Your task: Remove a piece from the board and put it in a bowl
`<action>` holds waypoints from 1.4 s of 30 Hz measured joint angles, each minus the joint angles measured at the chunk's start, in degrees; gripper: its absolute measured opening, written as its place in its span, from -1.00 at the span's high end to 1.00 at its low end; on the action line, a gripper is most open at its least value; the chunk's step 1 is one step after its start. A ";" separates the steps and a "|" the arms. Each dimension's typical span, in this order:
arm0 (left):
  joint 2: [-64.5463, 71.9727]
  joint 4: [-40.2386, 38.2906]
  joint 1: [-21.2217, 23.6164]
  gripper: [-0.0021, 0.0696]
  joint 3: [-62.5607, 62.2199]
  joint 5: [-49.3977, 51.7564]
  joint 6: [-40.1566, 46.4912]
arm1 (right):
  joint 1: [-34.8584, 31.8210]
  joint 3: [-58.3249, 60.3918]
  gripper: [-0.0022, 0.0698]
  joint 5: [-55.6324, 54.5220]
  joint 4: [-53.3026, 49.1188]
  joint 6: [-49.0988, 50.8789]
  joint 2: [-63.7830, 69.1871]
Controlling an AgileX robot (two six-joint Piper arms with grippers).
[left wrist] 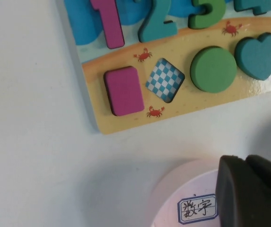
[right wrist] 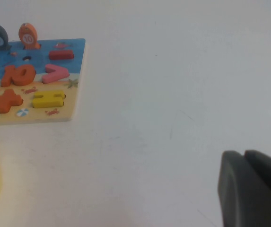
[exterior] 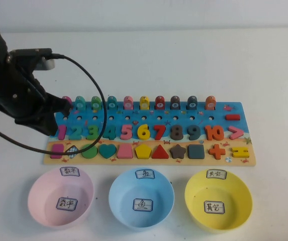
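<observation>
The left hand, apparently shut and empty above the board, should open and descend squarely astride the piece; the right hand idles, seemingly shut.

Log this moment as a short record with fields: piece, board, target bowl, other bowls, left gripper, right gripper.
piece: magenta rectangle seated in the first shape slot, untouched
neighbouring slot: empty, checkered recess showing
board: flat on the table, beyond the bowls
target bowl: yellow bowl, rightmost, holds nothing
other bowls: pink bowl on the left, blue bowl in the middle
left gripper: over the board's left end, holding nothing
right gripper: above bare table to the right of the board, out of the high view
</observation>
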 joint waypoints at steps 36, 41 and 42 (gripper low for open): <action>13.68 7.06 0.00 0.15 -0.43 -8.87 -4.55 | 0.00 0.00 0.99 0.00 0.00 0.00 0.00; 14.91 7.06 0.00 0.15 -0.43 -10.06 -4.55 | 0.00 0.00 0.99 0.00 0.00 0.00 0.00; 14.93 7.06 0.00 0.15 -0.43 -10.18 -4.55 | 0.00 0.00 0.99 0.00 0.00 0.00 0.00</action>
